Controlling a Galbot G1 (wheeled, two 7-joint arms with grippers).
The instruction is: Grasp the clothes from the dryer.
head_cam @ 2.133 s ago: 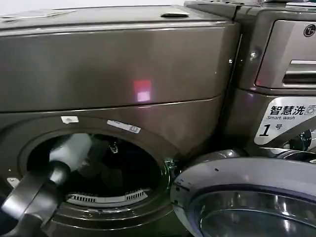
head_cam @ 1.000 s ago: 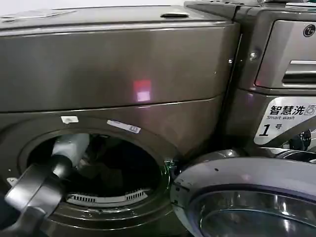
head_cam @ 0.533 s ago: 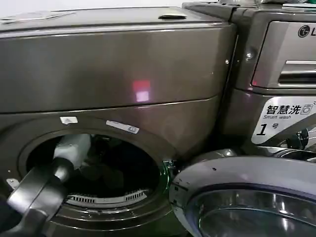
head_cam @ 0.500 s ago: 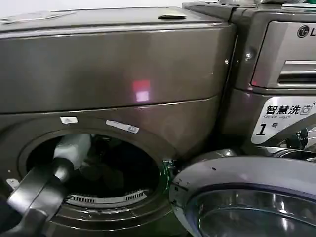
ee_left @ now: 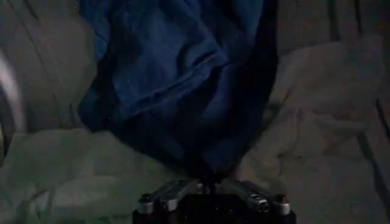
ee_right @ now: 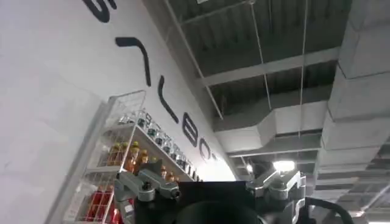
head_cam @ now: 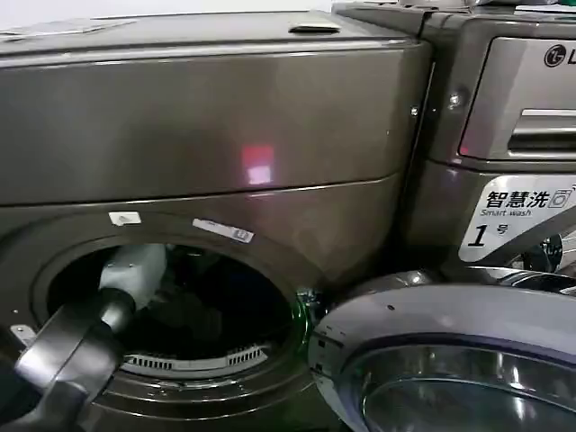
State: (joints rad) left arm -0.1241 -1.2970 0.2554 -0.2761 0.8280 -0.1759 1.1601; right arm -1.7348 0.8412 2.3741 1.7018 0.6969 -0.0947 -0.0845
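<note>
The main risk is a grip that takes only a thin fold. The left gripper [ee_left: 210, 196] is deep inside the dryer [head_cam: 216, 126], its fingers closed together with a dark blue garment [ee_left: 177, 73] bunched right at their tips. The cloth seems pinched between them, though how much fabric they have is hard to judge in the gloom. If only a hem is caught, it could slide free as the arm backs out. A second hazard is the porthole rim [head_cam: 301, 310] at about 8 o'clock of the opening: a trailing garment could snag there, or drag the pale clothes [ee_left: 317, 140] out with it and drop them on the floor. The open glass door [head_cam: 450, 360], swung out at the head view's 4 o'clock, is clear of the arm's exit path.

The drum holds a loose heap of laundry: the blue piece on top in the middle, pale greenish-white pieces around it at 3, 7 and 9 o'clock in the wrist view. The LG-branded washer [head_cam: 504, 135] stands at the dryer's right.

The right gripper [ee_right: 213, 189] points up at the ceiling, away from the work, idle; its fingers stand apart with nothing between them.
</note>
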